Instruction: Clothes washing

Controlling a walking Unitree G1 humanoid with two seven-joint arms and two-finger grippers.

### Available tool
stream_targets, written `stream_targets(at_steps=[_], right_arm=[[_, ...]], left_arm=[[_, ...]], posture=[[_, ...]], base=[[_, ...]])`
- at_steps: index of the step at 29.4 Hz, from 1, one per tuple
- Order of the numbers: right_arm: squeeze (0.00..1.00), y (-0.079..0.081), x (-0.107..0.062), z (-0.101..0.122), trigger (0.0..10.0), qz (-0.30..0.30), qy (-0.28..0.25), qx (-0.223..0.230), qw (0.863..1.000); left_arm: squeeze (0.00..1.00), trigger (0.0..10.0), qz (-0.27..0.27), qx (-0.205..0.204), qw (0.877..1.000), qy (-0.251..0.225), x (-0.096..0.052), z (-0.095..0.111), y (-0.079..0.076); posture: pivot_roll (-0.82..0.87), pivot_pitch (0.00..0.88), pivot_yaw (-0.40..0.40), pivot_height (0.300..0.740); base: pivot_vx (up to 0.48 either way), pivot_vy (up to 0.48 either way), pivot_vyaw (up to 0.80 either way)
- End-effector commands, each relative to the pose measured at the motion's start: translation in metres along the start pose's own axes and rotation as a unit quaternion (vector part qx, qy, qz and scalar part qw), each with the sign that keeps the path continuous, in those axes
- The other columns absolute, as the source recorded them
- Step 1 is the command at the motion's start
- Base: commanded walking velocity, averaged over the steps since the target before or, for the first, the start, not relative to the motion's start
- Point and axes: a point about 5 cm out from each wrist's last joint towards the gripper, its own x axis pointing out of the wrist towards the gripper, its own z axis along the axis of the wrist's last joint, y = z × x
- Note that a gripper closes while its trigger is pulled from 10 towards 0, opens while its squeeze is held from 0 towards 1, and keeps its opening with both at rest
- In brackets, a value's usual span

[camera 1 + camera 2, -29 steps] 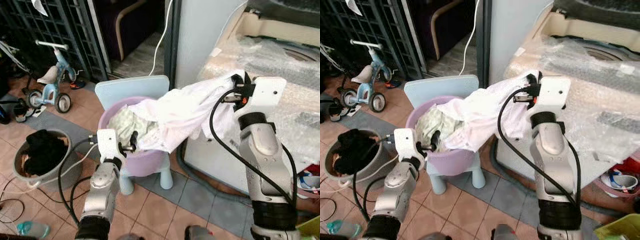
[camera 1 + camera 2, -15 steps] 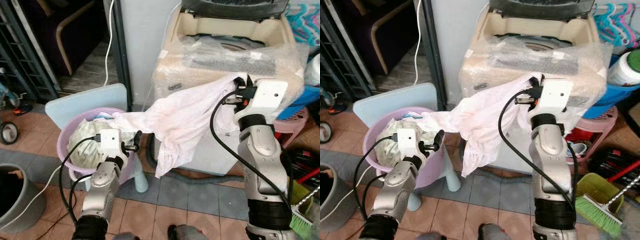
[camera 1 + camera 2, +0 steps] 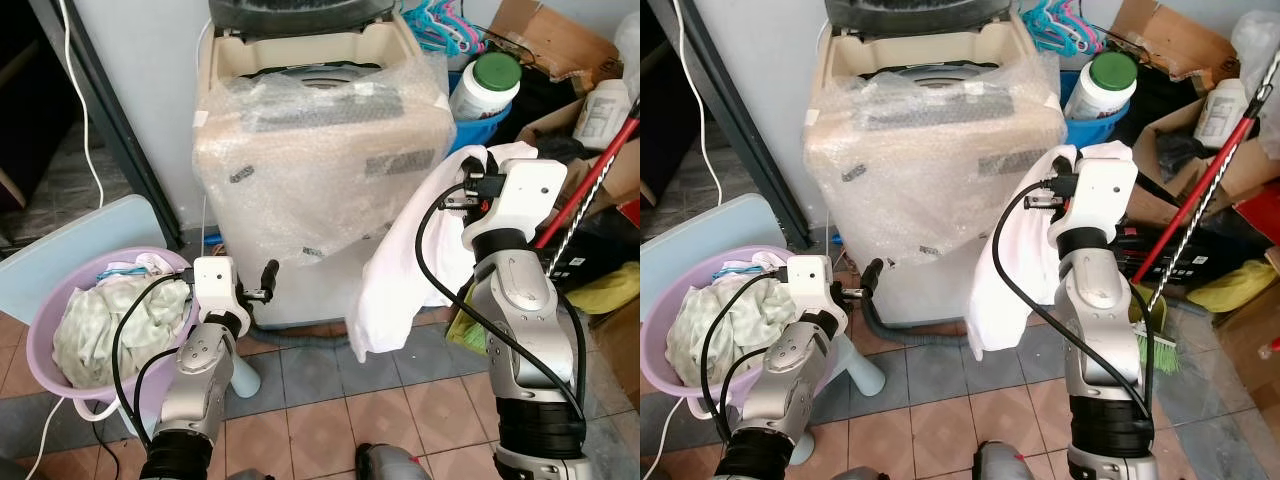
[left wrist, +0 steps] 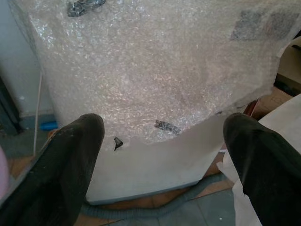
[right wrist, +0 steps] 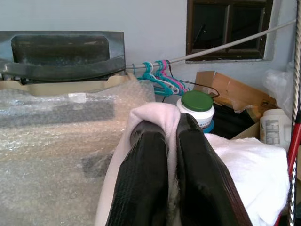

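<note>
Before the washing machine (image 3: 300, 130), my right pincer (image 3: 478, 172) grips the white garment (image 3: 410, 270), now lifted clear of the basin (image 3: 45, 325); left pincer (image 3: 262, 285) hangs open, so loading comes next.

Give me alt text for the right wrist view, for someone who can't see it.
The right hand, its two black fingers shut on a white garment, is raised before a top-loading washing machine wrapped in bubble wrap. Behind are a green-lidded jar, teal and pink hangers and a cardboard box.
</note>
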Motion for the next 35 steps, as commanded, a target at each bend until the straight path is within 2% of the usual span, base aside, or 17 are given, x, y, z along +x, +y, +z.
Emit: stream_targets(at_steps=[1,4,11,15,17,23,35], right_arm=[[0.00,0.004,0.001,0.011,10.0,0.005,-0.028,0.003,1.000],[0.00,0.006,0.000,0.011,10.0,0.012,-0.029,0.007,0.999],[0.00,0.019,-0.001,0.011,10.0,0.064,-0.026,0.027,0.997],[0.00,0.030,-0.006,0.005,10.0,0.102,-0.022,-0.002,0.995],[0.00,0.033,-0.008,0.005,10.0,0.105,-0.021,0.011,0.994],[0.00,0.035,-0.010,0.004,10.0,0.110,-0.021,0.013,0.994],[0.00,0.034,-0.009,0.004,10.0,0.100,-0.024,0.014,0.995]], left_arm=[[0.00,10.0,-0.008,0.008,1.000,-0.008,0.000,0.003,-0.001],[0.00,10.0,-0.010,0.010,1.000,-0.010,-0.001,0.004,0.000],[0.00,10.0,-0.008,0.015,1.000,-0.008,-0.002,0.004,0.003],[0.00,10.0,0.000,0.024,1.000,-0.008,-0.003,0.004,0.006],[0.00,10.0,0.001,0.027,1.000,-0.009,-0.004,0.005,0.008],[0.00,10.0,0.000,0.030,1.000,-0.009,-0.005,0.005,0.009],[0.00,10.0,-0.001,0.030,1.000,-0.008,-0.008,0.004,0.009]], posture=[[-0.15,0.044,0.071,0.740],[-0.15,0.044,0.070,0.740],[-0.14,0.041,0.072,0.740],[-0.14,0.044,0.077,0.740],[-0.13,0.047,0.079,0.740],[-0.13,0.053,0.082,0.740],[-0.13,0.055,0.078,0.740]], base=[[0.000,0.000,-0.80],[0.000,0.000,-0.80],[0.000,0.000,0.00],[0.000,0.000,0.60],[0.139,0.000,0.80],[0.344,0.000,0.71],[0.355,0.000,0.00]])
